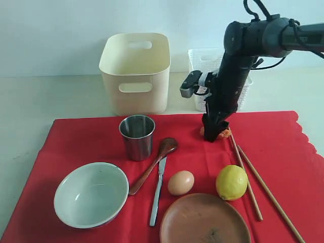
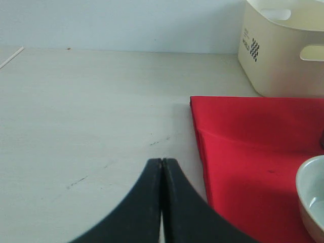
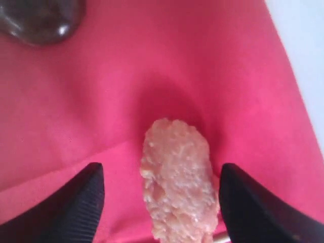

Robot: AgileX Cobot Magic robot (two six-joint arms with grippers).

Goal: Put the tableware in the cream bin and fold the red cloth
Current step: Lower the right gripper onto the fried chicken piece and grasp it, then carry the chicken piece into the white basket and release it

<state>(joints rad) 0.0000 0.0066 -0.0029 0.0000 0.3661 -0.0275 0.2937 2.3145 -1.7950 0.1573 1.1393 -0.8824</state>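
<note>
The red cloth (image 1: 283,147) lies flat with a steel cup (image 1: 136,135), pale bowl (image 1: 91,194), wooden spoon (image 1: 154,164), knife (image 1: 158,191), brown plate (image 1: 205,220) and chopsticks (image 1: 258,185) on it. The cream bin (image 1: 135,73) stands behind it. My right gripper (image 1: 212,134) points down at the cloth's far side. In the right wrist view this gripper (image 3: 161,169) is open, its jaws on either side of a lumpy pinkish food piece (image 3: 177,177). My left gripper (image 2: 162,161) is shut and empty over bare table beside the cloth's edge (image 2: 253,136).
A white lattice basket (image 1: 202,61) stands behind the right arm. An egg (image 1: 180,183) and a lemon (image 1: 232,182) lie between the knife and the chopsticks. The left wrist view shows the bin's corner (image 2: 283,50) and the bowl's rim (image 2: 314,197).
</note>
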